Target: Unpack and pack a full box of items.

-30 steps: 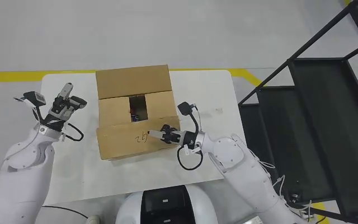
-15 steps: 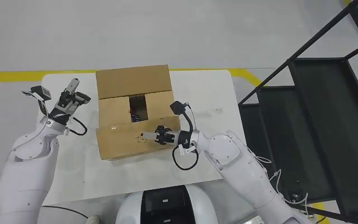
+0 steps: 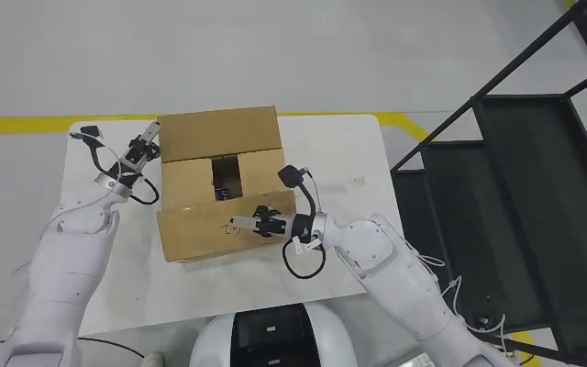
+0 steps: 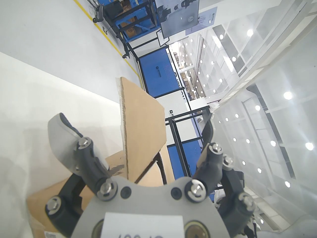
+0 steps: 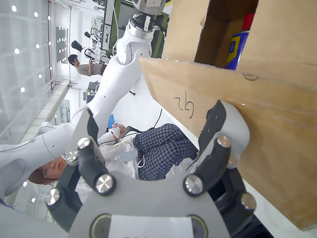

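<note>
**A:** Well, starting closest in, what is the right gripper (image 3: 256,223) doing?

**B:** It sits over the near flap (image 3: 206,237) of the cardboard box (image 3: 194,180), the flap with the handwritten mark. Its jaws are spread wide with nothing between them. The back of one finger (image 5: 224,127) lies against the marked face of that flap, and the other finger hangs above it in open air.

**A:** And the box itself?

**B:** It stands on the white table (image 3: 335,165), near the middle, with its top partly open. The two inner flaps lie roughly flat with a dark gap between them. Through the gap the right wrist view shows a blue and yellow spray can (image 5: 238,46) with a red cap, inside the box and leaning against an inner wall.

**A:** Farther back?

**B:** The far flap (image 3: 218,136) is folded outward, away from the robot. The left gripper (image 3: 147,147) is at that flap's left corner. Its jaws are apart too, and in its wrist view the cardboard edge stands between the fingers with clear space on both sides, so it is not gripped.

**A:** Anything beyond the table?

**B:** A yellow floor line (image 3: 37,122) runs behind it, and black metal steps (image 3: 500,174) stand off to the right.
</note>
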